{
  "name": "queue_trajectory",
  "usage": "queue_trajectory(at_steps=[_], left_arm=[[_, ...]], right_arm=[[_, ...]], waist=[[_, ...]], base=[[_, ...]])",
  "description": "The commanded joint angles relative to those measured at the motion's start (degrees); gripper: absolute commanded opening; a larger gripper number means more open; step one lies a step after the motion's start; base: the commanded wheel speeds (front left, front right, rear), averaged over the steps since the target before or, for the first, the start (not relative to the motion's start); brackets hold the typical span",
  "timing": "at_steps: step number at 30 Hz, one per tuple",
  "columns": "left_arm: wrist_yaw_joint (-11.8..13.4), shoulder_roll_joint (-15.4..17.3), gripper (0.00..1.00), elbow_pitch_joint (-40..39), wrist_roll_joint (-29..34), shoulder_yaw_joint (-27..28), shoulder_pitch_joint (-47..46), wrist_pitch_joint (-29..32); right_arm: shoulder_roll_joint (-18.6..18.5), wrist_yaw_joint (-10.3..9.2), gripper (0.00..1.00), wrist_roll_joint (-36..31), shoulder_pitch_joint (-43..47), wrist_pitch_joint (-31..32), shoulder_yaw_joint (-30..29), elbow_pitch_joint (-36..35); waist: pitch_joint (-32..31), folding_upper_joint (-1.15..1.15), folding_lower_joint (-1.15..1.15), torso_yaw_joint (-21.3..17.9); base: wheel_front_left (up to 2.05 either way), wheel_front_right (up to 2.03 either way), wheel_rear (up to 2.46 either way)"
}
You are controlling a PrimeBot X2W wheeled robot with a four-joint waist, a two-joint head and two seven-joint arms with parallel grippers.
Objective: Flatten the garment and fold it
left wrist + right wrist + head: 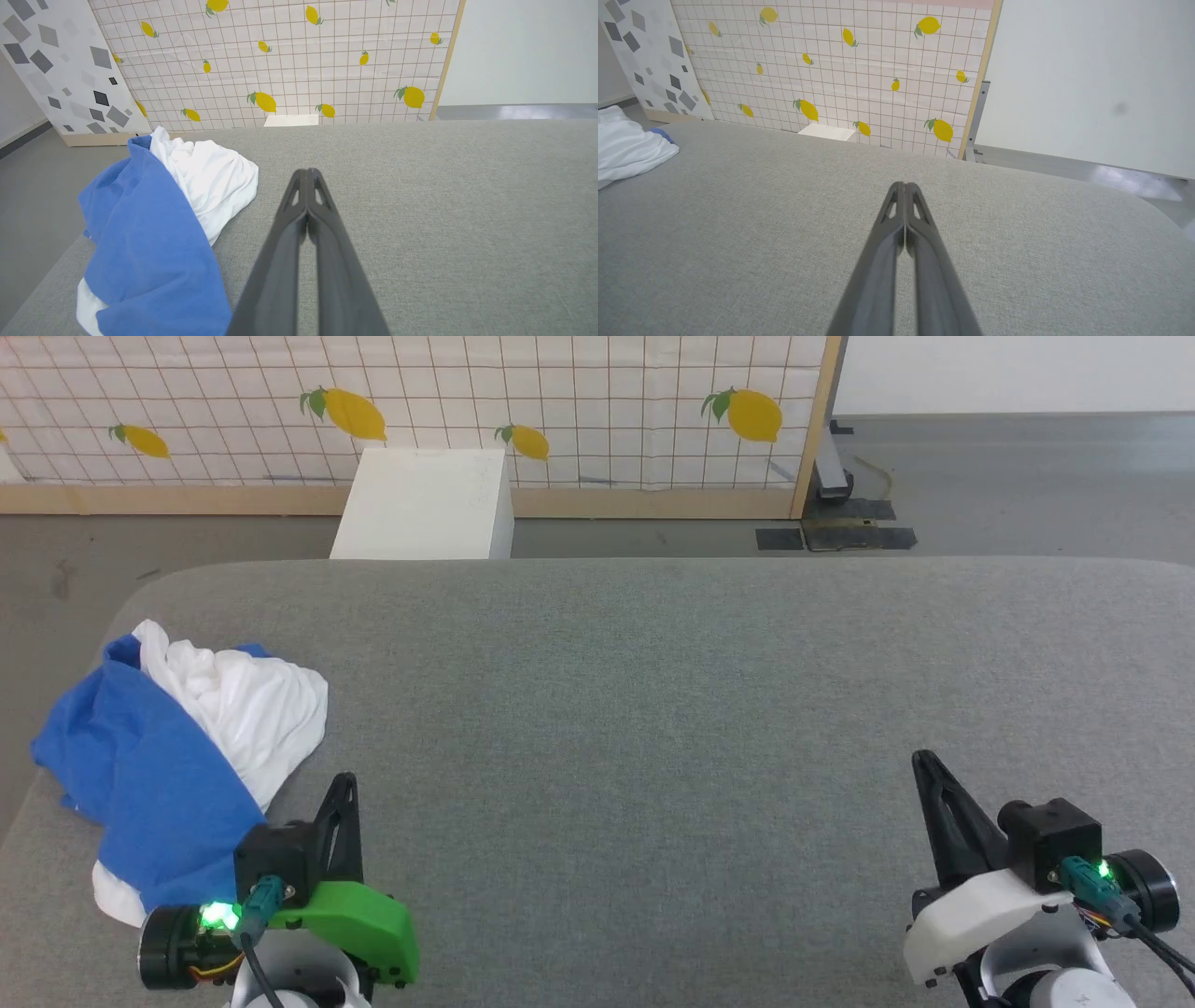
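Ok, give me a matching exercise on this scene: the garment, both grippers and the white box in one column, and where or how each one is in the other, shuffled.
Column one:
1. garment
2. left gripper
3. right gripper
4. white box

Column two:
A. shut, over the bare grey table at the right
B. beyond the table's far edge, in front of the lemon-print panel
C. crumpled in a heap at the table's left end
D. shut, close beside the blue and white cloth

Pairs: 1-C, 2-D, 3-A, 4-B.
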Motion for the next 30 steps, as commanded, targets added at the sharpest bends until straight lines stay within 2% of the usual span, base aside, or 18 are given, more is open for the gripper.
queue_trajectory(at_steps=[1,30], left_arm=[[0.0,-0.3,0.00,0.1,0.7,0.2,-0.8,0.1],[0.0,-0.3,0.00,0.1,0.7,0.2,-0.8,0.1]], right_arm=[[0.0,-0.11,0.00,0.3,-0.8,0.0,0.1,-0.3],[0.0,-0.11,0.00,0.3,-0.8,0.0,0.1,-0.3]], waist=[[0.0,0.00,0.00,0.0],[0.0,0.00,0.00,0.0]], base=[[0.00,0.00,0.00],[0.00,0.00,0.00]])
